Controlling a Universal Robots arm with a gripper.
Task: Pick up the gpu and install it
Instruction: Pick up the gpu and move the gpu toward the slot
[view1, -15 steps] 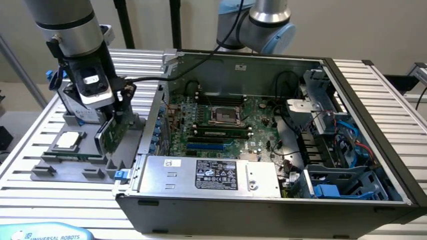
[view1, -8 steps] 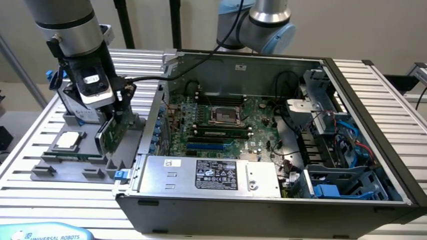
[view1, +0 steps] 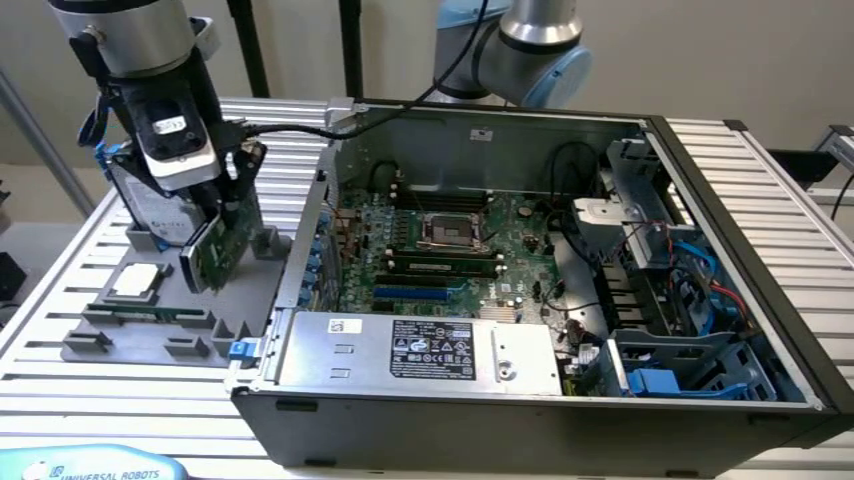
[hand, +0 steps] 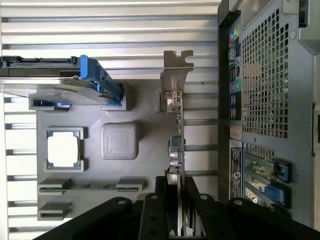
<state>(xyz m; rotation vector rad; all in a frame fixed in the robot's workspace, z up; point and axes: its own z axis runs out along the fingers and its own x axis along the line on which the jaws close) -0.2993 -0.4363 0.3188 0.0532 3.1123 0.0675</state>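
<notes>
Pickup is your step: pincer (hand: 175, 212) clamped on the gpu (view1: 214, 250) at the grey holder (hand: 145, 115), calling for a straight lift.

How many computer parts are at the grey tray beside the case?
4: a hard drive at one end, a processor chip, a memory stick in its slot, and the graphics card, gripped by the hand. Nothing else seems hidden.

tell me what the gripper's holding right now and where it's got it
The gripper is shut on the gpu, pinching the card's two faces along its upper edge, away from the silver end bracket.
</notes>
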